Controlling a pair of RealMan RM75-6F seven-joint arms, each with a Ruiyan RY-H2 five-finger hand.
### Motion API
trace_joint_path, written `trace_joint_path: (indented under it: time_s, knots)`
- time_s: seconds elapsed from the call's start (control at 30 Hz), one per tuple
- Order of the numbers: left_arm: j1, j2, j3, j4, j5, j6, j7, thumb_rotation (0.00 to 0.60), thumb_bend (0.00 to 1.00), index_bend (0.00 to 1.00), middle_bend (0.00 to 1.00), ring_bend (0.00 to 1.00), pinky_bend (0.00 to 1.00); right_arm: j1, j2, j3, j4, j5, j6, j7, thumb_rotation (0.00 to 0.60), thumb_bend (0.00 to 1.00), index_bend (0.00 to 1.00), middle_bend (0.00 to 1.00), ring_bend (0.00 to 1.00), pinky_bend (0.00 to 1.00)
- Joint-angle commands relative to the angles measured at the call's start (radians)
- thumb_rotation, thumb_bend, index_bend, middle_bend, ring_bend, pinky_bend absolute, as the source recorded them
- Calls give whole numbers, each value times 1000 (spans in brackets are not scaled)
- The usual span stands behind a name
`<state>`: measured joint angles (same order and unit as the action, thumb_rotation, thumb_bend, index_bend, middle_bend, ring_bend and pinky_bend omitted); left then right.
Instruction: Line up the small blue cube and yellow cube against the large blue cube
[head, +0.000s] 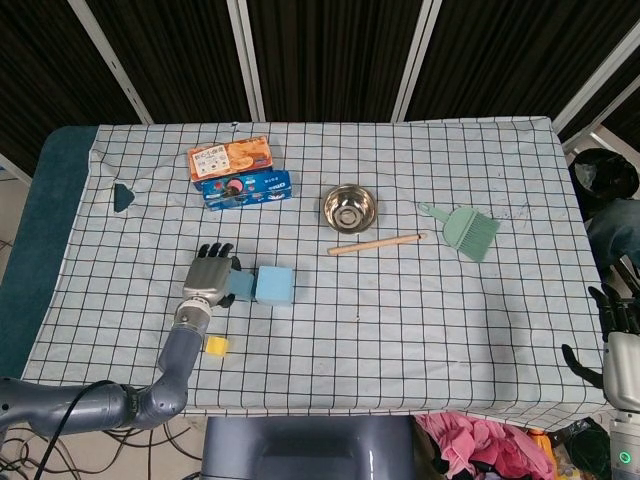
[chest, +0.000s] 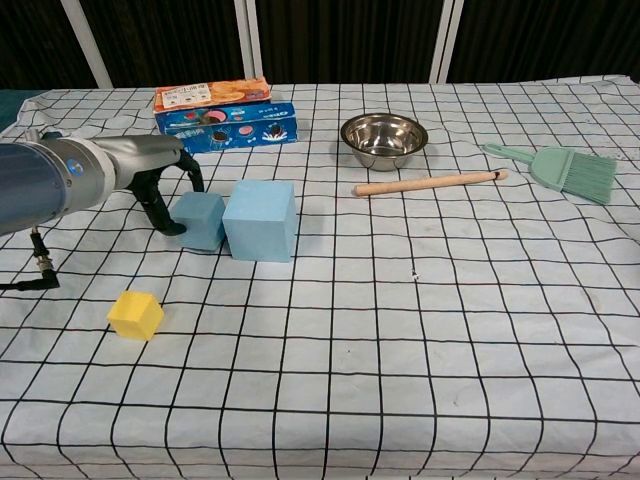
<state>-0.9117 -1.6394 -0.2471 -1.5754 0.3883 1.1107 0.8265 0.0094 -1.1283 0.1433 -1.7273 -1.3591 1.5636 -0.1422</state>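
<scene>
My left hand (head: 209, 280) (chest: 163, 183) grips the small blue cube (chest: 201, 220) (head: 243, 286) and holds it against the left face of the large blue cube (chest: 261, 220) (head: 277, 285), near the middle of the checked cloth. The yellow cube (chest: 135, 314) (head: 216, 346) lies alone nearer the front edge, below my left forearm. My right hand (head: 618, 345) stays off the table's right edge in the head view; whether its fingers are apart or curled is unclear.
Two snack boxes (chest: 214, 114) lie one behind the other at the back left. A steel bowl (chest: 384, 139), a wooden stick (chest: 430, 183) and a green brush (chest: 560, 170) lie to the right of the cubes.
</scene>
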Motion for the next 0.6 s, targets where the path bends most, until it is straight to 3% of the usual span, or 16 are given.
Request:
trace_joint_path:
  time_s: [0.03, 0.33, 0.6]
  knots:
    - [-13, -20, -5, 13, -8, 17, 9, 600, 346, 435, 88, 0, 0, 0, 0, 0, 0, 0, 0, 0, 600, 213, 102, 66, 212, 120]
    - [-36, -78, -15, 49, -35, 82, 43, 600, 346, 445, 95, 0, 0, -5, 7, 3, -1, -1, 7, 17, 600, 214, 102, 66, 212, 120]
    - [-53, -105, -53, 47, -113, 108, 83, 600, 346, 443, 95, 0, 0, -5, 7, 4, 0, -1, 6, 21, 600, 214, 102, 66, 211, 120]
